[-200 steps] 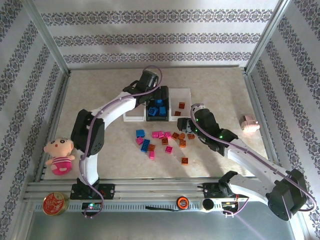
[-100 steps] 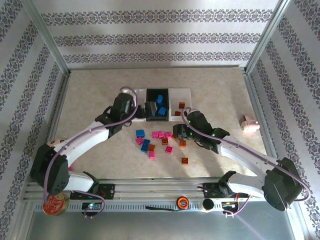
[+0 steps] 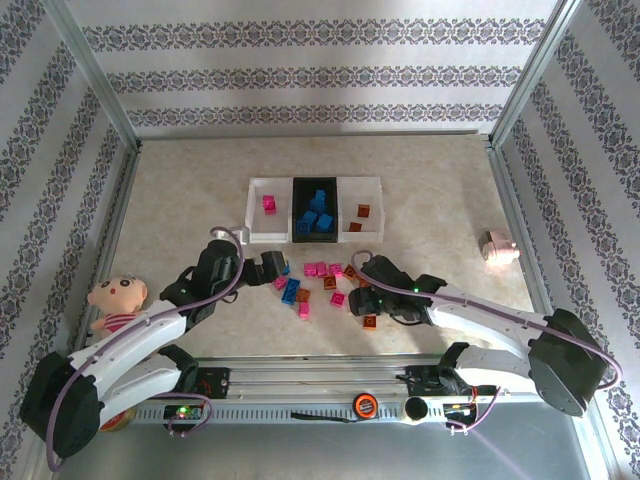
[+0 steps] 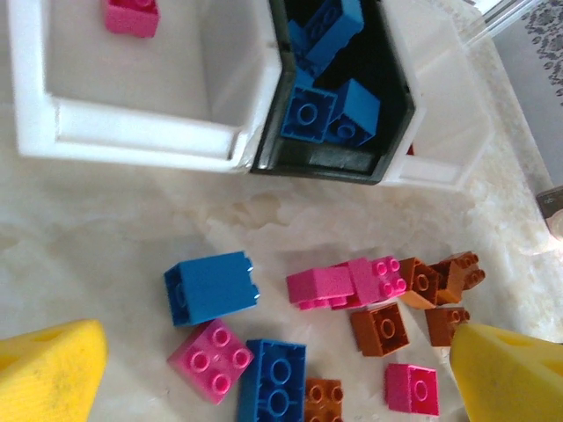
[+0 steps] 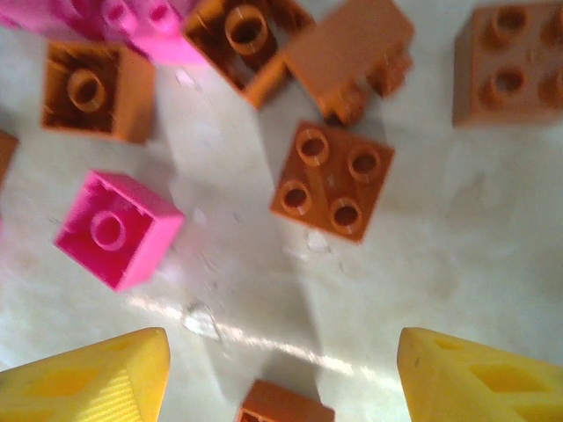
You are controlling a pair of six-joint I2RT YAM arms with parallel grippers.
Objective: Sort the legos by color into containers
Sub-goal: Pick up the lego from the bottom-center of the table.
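The containers (image 3: 315, 210) stand in a row at mid-table. The left white tray (image 4: 141, 132) holds a pink brick, the black tray (image 4: 343, 88) blue bricks, and the right white tray (image 3: 363, 212) two orange-brown ones. Loose legos (image 3: 320, 285) in blue, pink and orange-brown lie in front of the trays. My left gripper (image 3: 280, 266) hovers open over the pile's left end, its jaws (image 4: 277, 378) wide around a pink brick (image 4: 211, 359) and a blue brick (image 4: 273, 382). My right gripper (image 3: 360, 290) is open (image 5: 281, 378) over the orange-brown bricks, with a four-stud one (image 5: 332, 180) just ahead.
A pale pink toy pig (image 3: 497, 246) lies at the right, near the metal frame. A stuffed doll (image 3: 115, 305) sits at the near left beside my left arm. Bare tabletop lies left of the trays and behind them.
My left arm has pulled back from the black tray toward the near left, now well above the pile with its jaws spread wider. My right gripper has slid nearer and slightly left.
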